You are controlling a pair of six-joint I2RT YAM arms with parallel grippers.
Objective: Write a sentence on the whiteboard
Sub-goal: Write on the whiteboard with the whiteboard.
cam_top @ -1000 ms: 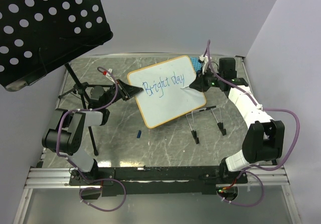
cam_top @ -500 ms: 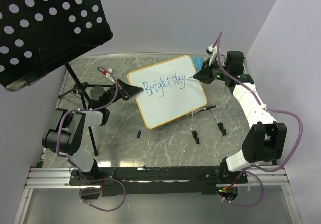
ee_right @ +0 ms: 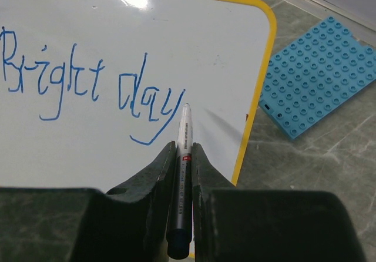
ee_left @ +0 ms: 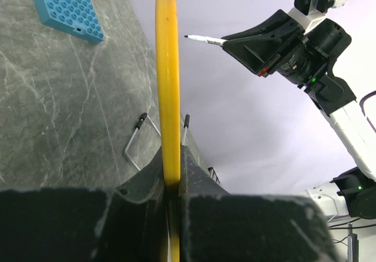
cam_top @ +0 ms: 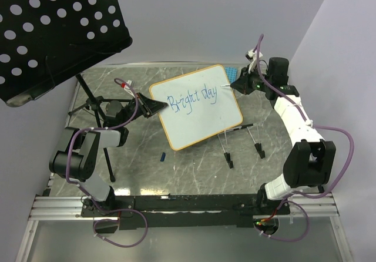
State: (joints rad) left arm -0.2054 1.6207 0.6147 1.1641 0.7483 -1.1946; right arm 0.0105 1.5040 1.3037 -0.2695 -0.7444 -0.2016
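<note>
Bright, even light; glare on the whiteboard (ee_right: pixel 223 56), soft shadows, close fingers (ee_right: pixel 154 177) blurred.

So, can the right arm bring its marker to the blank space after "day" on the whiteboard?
Probably yes: the right hand holds the marker pointed at the whiteboard just past "day", with nothing between.

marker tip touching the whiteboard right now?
Apart. Left wrist view sees the whiteboard edge-on, and a sliver of wall shows between it and the marker tip.

Grey marble table (cam_top: pixel 194 177): blue studded plate (ee_right: pixel 320 77), wire stand (cam_top: pixel 230 163), small blue cap (cam_top: pixel 162 155).
</note>
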